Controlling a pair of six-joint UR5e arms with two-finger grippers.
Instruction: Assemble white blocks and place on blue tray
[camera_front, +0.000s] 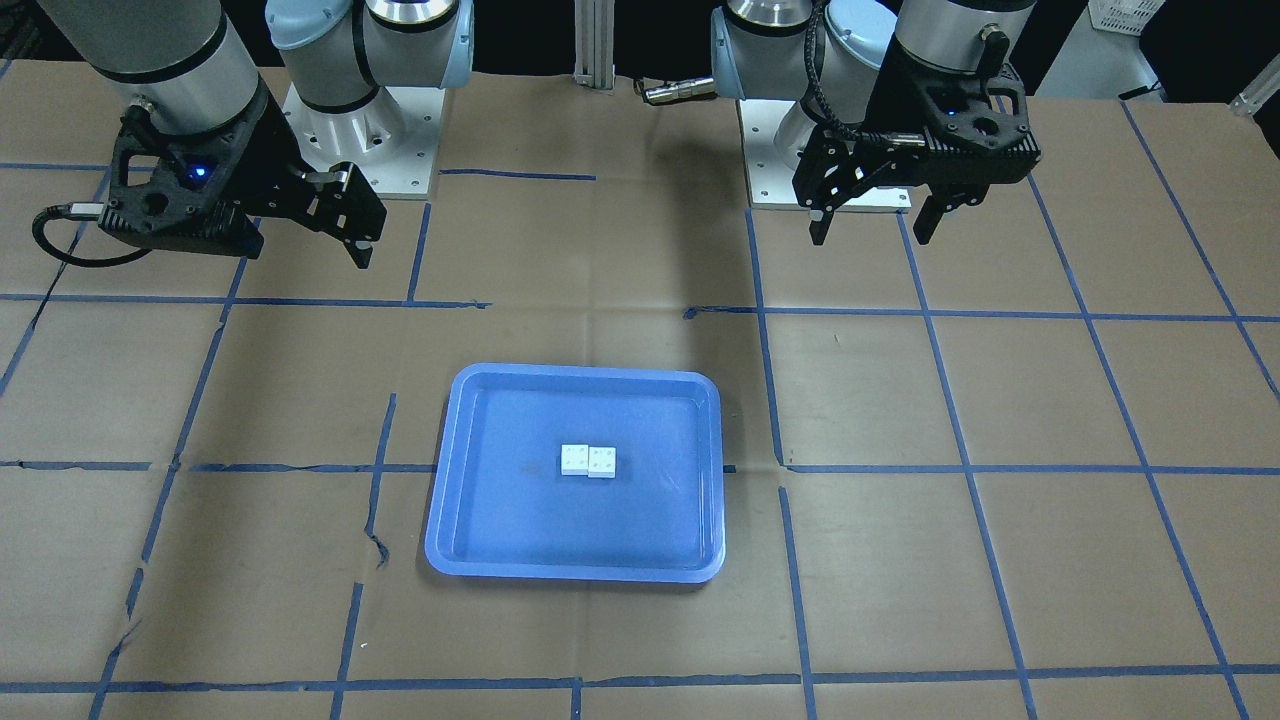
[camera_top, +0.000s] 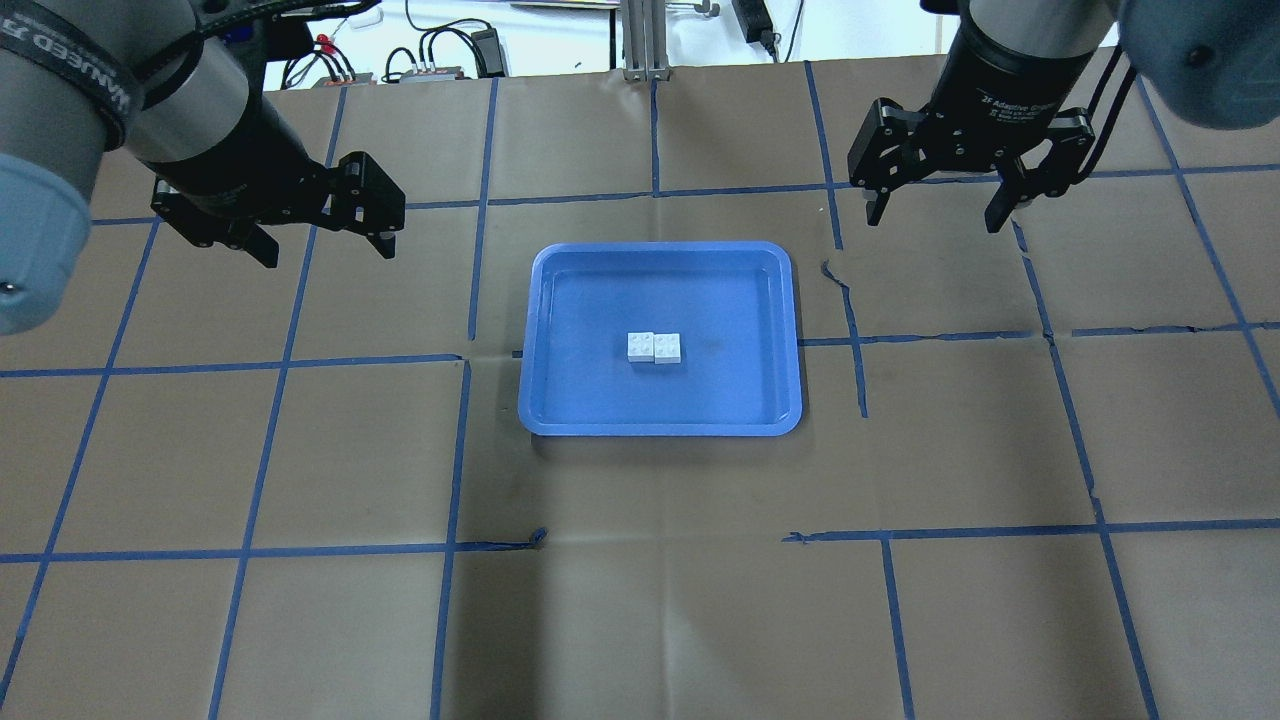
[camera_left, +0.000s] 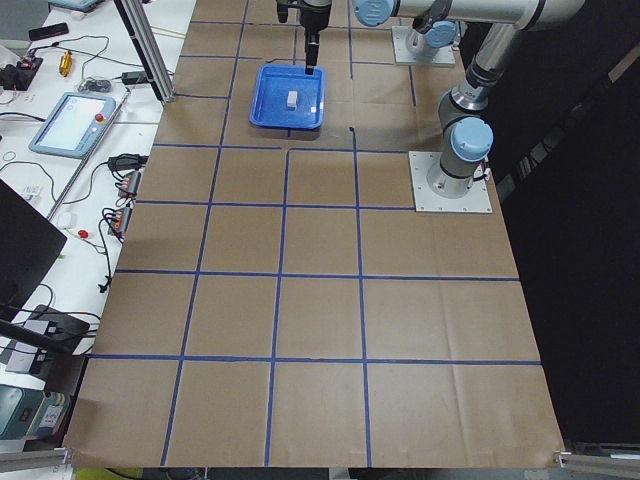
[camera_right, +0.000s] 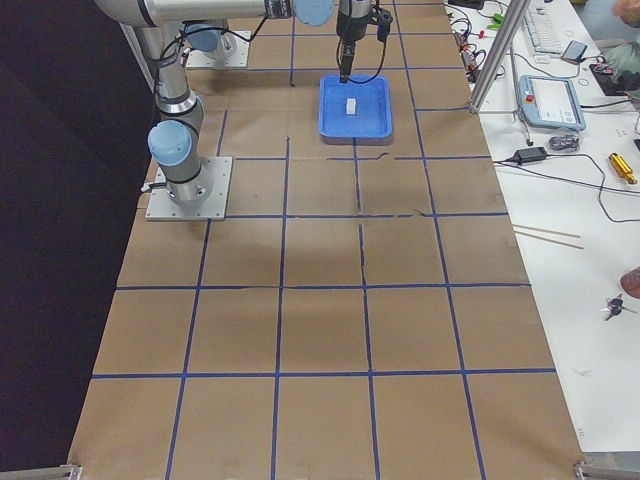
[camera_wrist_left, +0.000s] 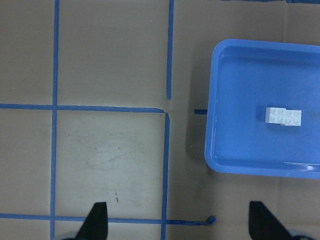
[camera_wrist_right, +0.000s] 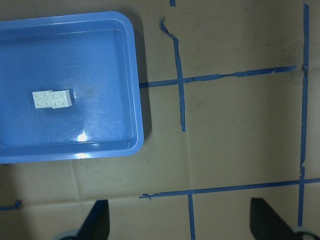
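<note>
2 white blocks (camera_top: 654, 347) lie touching; both inside blue tray (camera_top: 590, 385)

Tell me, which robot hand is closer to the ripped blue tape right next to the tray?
Right. The right gripper hangs just beyond the ripped tape, on the same side of the blue tray. The left gripper is across the tray, on its other side.

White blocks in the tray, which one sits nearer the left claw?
The block on the overhead view's left; the other block adjoins it toward the right claw.
</note>
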